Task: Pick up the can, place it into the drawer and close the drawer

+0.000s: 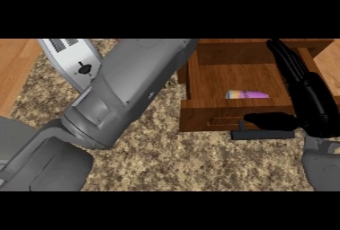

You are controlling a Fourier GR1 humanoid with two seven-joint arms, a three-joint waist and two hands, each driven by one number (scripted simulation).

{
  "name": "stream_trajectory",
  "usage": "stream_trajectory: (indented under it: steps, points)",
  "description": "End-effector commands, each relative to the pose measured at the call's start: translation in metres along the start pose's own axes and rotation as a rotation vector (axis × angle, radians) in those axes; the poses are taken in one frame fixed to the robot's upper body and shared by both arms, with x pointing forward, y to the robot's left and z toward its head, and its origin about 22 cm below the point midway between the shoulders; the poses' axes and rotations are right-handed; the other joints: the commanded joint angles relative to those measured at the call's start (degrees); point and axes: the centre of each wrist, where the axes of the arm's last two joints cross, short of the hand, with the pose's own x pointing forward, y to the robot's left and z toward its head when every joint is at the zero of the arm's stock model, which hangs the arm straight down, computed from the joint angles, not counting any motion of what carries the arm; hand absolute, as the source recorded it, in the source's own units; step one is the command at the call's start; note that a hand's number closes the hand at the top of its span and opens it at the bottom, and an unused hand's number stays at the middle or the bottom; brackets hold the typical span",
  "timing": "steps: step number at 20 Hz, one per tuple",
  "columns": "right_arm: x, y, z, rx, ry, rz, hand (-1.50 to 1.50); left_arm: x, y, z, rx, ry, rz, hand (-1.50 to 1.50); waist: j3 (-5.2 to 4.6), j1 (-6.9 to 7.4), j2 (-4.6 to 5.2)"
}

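Here's the open brown wooden drawer (199, 85) at upper right, its front panel facing the near edge, and the small purple-and-yellow can (246, 95) lies on its side inside, against the inner face of that front panel. There's bare drawer floor behind and to the left of the can. No writing on the can can be read from here.

The right hand (309, 96), black, comes up along the drawer's right wall with its fingers (282, 51) stretched straight toward the far end, holding nothing; the thumb (269, 120) lies across the drawer front, just above the dark bar handle (262, 134).

The left grey forearm (126, 90) sweeps diagonally across the speckled tan granite counter (199, 166), its far end at the drawer's left wall. The left hand itself is out of sight.

A silver toaster (73, 60) sits at upper left, partly behind that forearm.
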Motion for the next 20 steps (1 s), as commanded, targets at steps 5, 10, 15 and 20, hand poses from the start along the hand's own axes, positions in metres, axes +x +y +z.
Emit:
stream_trajectory:
  steps: [5, 10, 15, 20]
  points:
    - [-0.024, 0.067, -0.027, 0.066, -0.018, 0.189, -1.50, 0.006, 0.013, -0.007, -0.016, 0.003, 0.000, -1.50, 0.00, 1.94, -0.27]
    - [-0.041, 0.093, -0.042, 0.054, 0.015, 0.241, -1.50, 0.017, 0.016, -0.008, 0.008, 0.004, 0.018, -1.50, -0.03, 3.03, -0.79]
    - [-0.030, 0.131, -0.059, -0.009, 0.015, 0.270, -1.50, 0.007, 0.038, -0.015, 0.019, -0.002, 0.002, -1.50, -0.04, 3.91, -0.83]
    - [-0.043, 0.109, -0.100, -0.093, 0.071, 0.322, -1.50, 0.010, 0.069, -0.023, 0.002, 0.013, 0.010, -1.50, -0.07, 5.25, -0.82]
